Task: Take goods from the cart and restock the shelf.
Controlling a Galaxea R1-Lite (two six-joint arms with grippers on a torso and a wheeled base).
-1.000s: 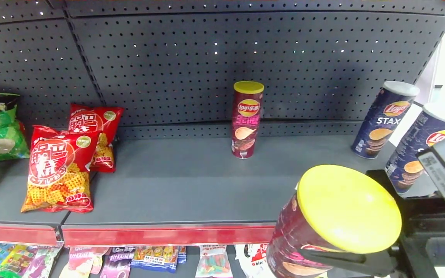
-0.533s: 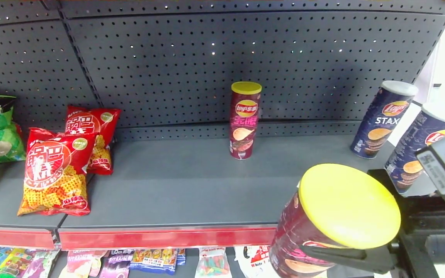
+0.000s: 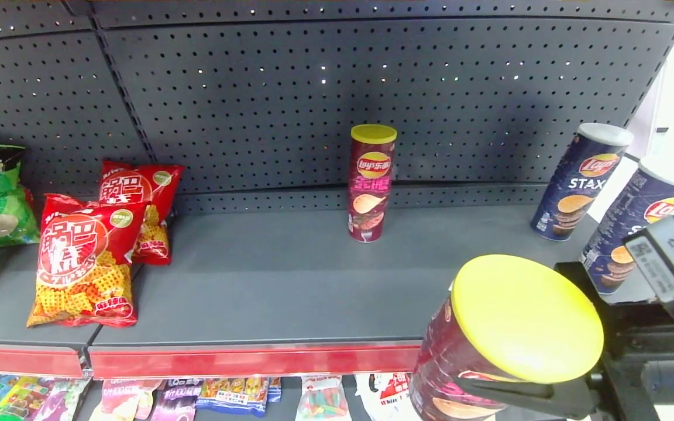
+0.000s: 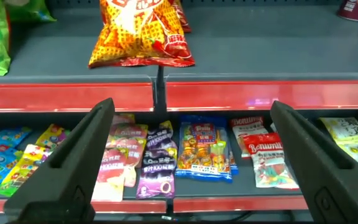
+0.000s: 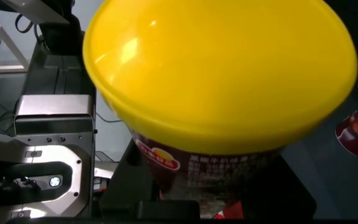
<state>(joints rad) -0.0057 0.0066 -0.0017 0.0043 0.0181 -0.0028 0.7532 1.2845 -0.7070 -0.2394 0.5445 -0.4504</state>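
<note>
- One maroon crisp can, yellow-lidded, is clamped in the right claw, before the shelf front edge, right side.
- Left claw: spread wide, facing sweet packets below.

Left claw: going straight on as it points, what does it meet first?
Likely the red front rail: the open left claw lines up with it. Depth unclear; slightly lower, the candy packets.
</note>
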